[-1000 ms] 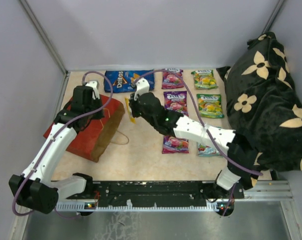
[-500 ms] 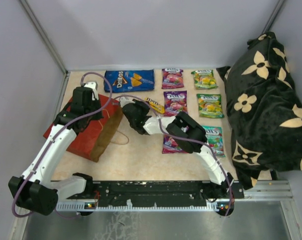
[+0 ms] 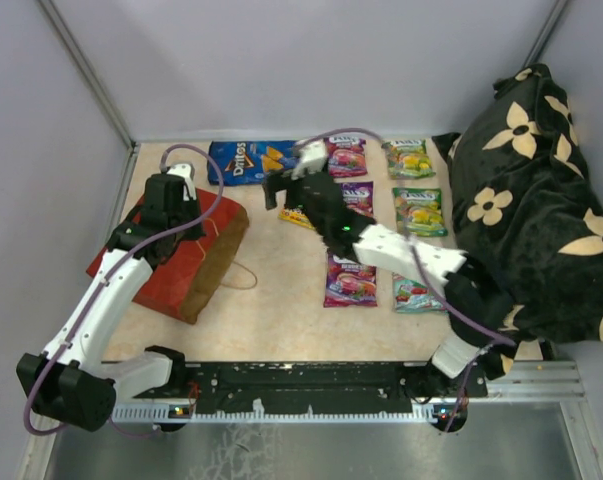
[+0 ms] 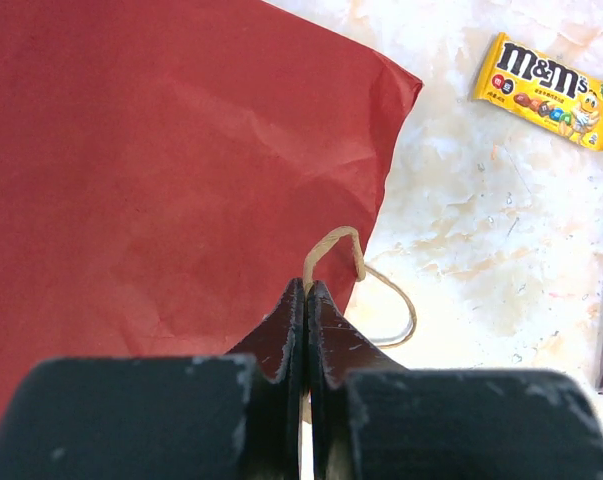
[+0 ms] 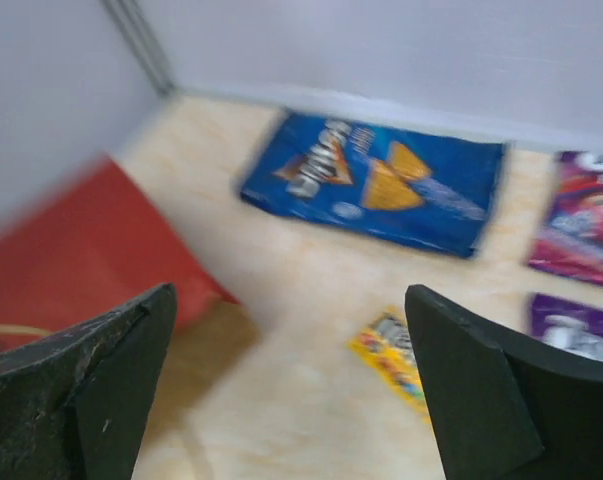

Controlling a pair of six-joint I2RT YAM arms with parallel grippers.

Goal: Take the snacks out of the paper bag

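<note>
Fingers [image 5: 91,390] of right gripper [image 5: 289,300] wide apart, empty, above yellow M&M's packet [image 5: 391,365], long axis far-left to near-right | left gripper [image 4: 306,290] clamped on loop handle [image 4: 333,232] | paper bag [image 3: 181,260] flat, left of right fingers, mouth facing right

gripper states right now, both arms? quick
Left gripper: shut on the paper bag's handle.
Right gripper: open, holding nothing; the M&M's packet lies below it.
</note>
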